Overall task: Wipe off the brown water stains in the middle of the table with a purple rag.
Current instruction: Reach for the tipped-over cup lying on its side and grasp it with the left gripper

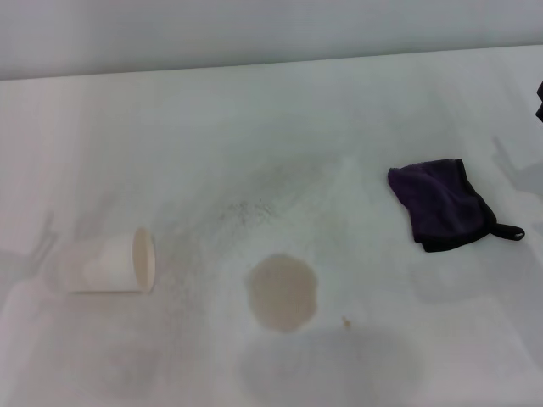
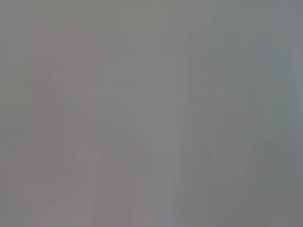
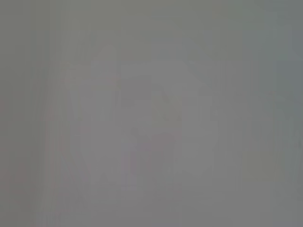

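Note:
The brown water stain [image 1: 282, 292] is a pale tan roundish blotch on the white table [image 1: 254, 127], near the front middle in the head view. The purple rag [image 1: 442, 203] lies crumpled on the table to the right of the stain, well apart from it, its black loop pointing right. A dark sliver at the right edge, beyond the rag, is a part of my right gripper [image 1: 540, 100]. My left gripper is out of view. Both wrist views show only plain grey.
A white paper cup [image 1: 110, 263] lies on its side at the left, its mouth facing the stain. Faint grey speckled smudges [image 1: 246, 212] run across the table's middle. A tiny brown speck [image 1: 345, 320] lies right of the stain.

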Action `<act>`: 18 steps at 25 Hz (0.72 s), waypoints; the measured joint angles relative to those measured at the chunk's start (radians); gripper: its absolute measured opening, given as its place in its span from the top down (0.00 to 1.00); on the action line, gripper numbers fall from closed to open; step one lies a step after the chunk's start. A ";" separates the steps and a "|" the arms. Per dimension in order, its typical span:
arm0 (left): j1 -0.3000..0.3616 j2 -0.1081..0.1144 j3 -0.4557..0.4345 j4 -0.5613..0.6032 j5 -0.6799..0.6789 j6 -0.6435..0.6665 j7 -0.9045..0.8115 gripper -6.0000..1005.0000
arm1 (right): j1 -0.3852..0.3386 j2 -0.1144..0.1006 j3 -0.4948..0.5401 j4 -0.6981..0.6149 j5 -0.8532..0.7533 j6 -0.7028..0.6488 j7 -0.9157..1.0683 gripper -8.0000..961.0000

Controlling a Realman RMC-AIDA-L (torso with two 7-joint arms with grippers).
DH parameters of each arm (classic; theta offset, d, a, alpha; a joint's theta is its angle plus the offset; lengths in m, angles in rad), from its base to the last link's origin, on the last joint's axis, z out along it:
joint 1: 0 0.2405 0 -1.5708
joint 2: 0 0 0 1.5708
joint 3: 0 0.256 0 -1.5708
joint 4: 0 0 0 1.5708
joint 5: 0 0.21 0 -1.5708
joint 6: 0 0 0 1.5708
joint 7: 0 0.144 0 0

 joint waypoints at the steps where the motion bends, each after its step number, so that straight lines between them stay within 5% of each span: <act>1: 0.000 0.000 0.000 0.000 0.000 0.000 0.000 0.11 | 0.000 0.000 0.000 0.000 0.000 -0.001 0.000 0.09; 18: -0.008 0.019 0.026 0.047 0.009 -0.071 -0.128 0.11 | 0.007 0.001 0.002 0.000 0.000 -0.015 0.000 0.09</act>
